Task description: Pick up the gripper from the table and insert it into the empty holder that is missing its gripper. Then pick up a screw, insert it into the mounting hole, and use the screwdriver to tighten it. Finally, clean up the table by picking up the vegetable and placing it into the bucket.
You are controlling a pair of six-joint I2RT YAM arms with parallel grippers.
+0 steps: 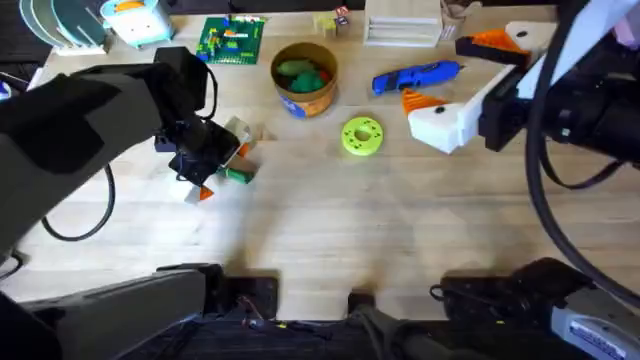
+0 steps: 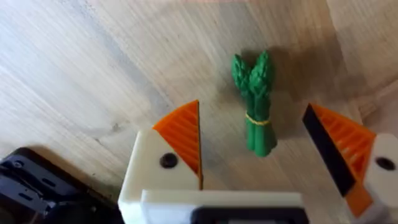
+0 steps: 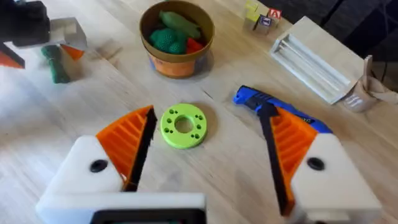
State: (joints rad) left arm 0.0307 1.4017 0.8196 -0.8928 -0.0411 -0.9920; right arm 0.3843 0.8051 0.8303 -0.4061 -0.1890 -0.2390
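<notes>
Between ribbed orange pads [image 2: 184,134], slender green bundled vegetable [image 2: 255,106] on woodgrain table [image 2: 93,74].

You are at a robotics lab bench. A pale wood-grain table [image 1: 330,220] carries test props, not household goods: toy vegetables in a bucket [image 1: 305,78], a green brick plate [image 1: 231,40] far left, small lettered blocks [image 1: 335,20], a yellow-green disc [image 1: 361,136]. Cables [image 1: 545,190] trail at the near right.

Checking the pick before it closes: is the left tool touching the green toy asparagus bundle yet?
Apart. In the left wrist view the green toy asparagus bundle lies on the wooden table between the left tool's orange ribbed pads, bare wood on both sides.
</notes>
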